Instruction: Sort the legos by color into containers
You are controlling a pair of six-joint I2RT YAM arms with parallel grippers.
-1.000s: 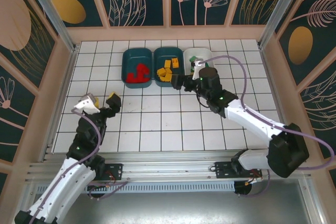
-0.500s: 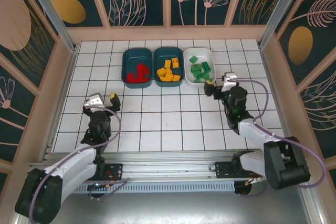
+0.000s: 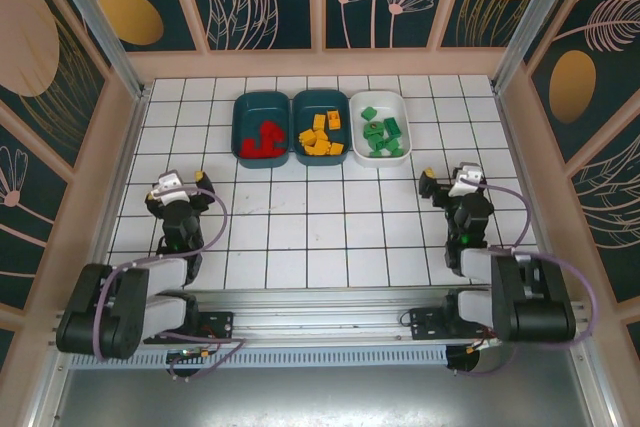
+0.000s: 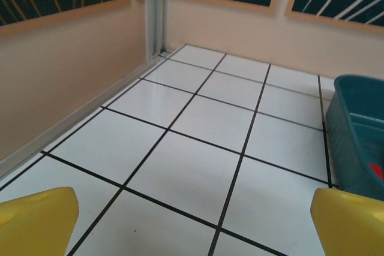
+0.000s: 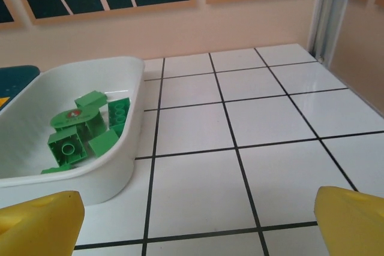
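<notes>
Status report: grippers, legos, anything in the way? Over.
Left gripper, right gripper open, empty. Red legos in left teal tray, yellow legos in middle teal tray, green legos in white tray. No obstruction seen.

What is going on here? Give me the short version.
The robot is sorting legos by color, and the job looks done. The red legos lie in the left teal tray, the yellow legos in the middle teal tray, and the green legos in the white tray. The left gripper and right gripper are open and empty, over the left and right sides of the tiled table.
</notes>
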